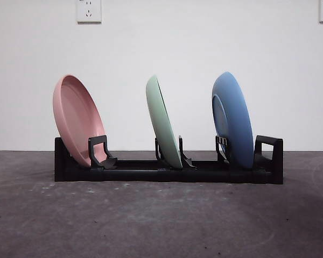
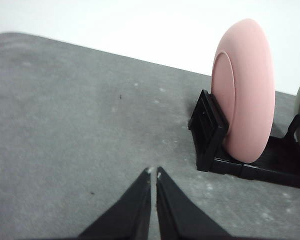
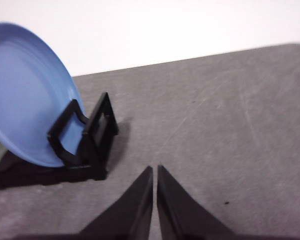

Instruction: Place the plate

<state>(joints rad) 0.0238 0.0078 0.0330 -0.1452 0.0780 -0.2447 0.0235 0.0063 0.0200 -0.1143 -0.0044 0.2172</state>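
Note:
A black dish rack (image 1: 167,173) stands across the table with three plates leaning in its slots. The pink plate (image 1: 77,119) is at the left end, the green plate (image 1: 162,122) in the middle, the blue plate (image 1: 233,120) at the right end. My left gripper (image 2: 154,173) is shut and empty, hovering over bare table beside the rack's pink plate (image 2: 245,90) end. Shut and empty too, my right gripper (image 3: 154,169) hangs off the rack's other end, apart from the blue plate (image 3: 27,95). Neither arm shows in the front view.
Grey speckled table surface (image 1: 161,220) stretches in front of the rack. A white wall with two power sockets (image 1: 89,10) stands behind. The rack's end handle (image 3: 97,132) lies close to my right gripper.

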